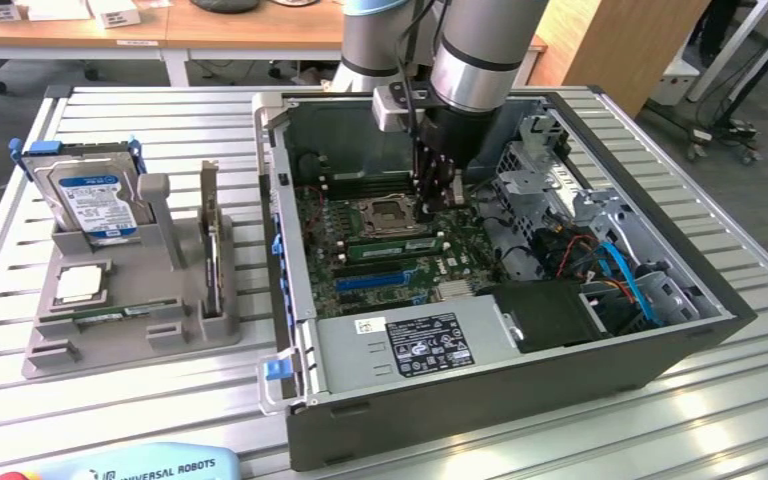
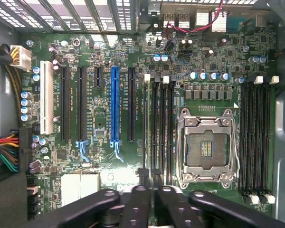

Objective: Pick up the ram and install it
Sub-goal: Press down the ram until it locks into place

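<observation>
Hanging inside the open computer case (image 1: 491, 400), the gripper (image 1: 440, 198) stood low over the motherboard (image 1: 458, 262), just beside the empty processor socket (image 1: 391, 213); it was nearly closed, but whether it was pinching anything could not be told; the ram (image 1: 387, 247), a long green stick, sat on edge among the memory slots between that socket and the blue expansion slot (image 1: 364, 282), near the gripper's tip, contact unclear; at the exterior view's left, a grey holder (image 1: 117, 345) carried a hard drive (image 1: 91, 200).
</observation>
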`<state>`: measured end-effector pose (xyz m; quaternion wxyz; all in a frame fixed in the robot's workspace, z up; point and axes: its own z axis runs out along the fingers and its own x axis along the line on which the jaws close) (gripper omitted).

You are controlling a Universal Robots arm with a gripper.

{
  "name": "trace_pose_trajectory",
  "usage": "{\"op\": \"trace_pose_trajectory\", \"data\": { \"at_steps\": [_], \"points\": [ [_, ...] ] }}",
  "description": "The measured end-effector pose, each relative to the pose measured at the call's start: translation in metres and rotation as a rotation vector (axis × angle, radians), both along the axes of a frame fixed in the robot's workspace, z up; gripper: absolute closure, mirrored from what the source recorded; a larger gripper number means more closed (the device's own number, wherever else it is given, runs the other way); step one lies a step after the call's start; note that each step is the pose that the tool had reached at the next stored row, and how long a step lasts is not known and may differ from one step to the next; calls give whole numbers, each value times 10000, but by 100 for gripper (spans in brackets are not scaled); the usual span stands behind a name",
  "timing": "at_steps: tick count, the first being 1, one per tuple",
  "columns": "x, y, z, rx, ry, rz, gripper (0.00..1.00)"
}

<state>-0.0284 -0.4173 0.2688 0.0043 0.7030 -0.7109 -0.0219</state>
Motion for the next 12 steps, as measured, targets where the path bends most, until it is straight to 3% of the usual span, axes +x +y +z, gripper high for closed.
{"op": "trace_pose_trajectory", "data": {
  "at_steps": [2, 12],
  "points": [
    [0, 0, 0, 0, 0, 0, 90],
    [0, 0, 0, 0, 0, 1, 90]
  ]
}}
